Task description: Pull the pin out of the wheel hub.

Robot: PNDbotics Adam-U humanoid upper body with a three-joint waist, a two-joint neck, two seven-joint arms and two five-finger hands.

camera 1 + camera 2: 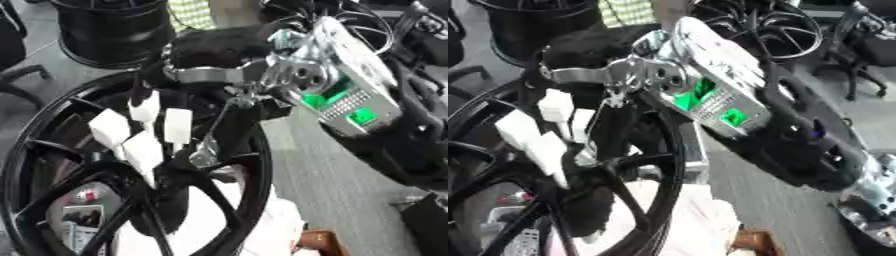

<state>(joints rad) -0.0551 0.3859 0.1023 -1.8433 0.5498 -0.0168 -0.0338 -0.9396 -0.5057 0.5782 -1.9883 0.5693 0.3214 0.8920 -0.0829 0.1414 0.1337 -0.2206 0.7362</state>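
A black spoked wheel hub (249,165) stands tilted in the lower left of both views. My right arm, with a silver and green-lit forearm (350,100), comes in from the right. My right hand (144,145) reaches down to the hub's centre, its black and silver fingers (178,125) spread. The thumb is held open, its small tip silvery. My left hand shows in no view.
More black rims stand behind, at the upper left (114,30) and the upper right (776,27). An office chair (864,55) is at the far right. White cloth (267,220) lies under the hub.
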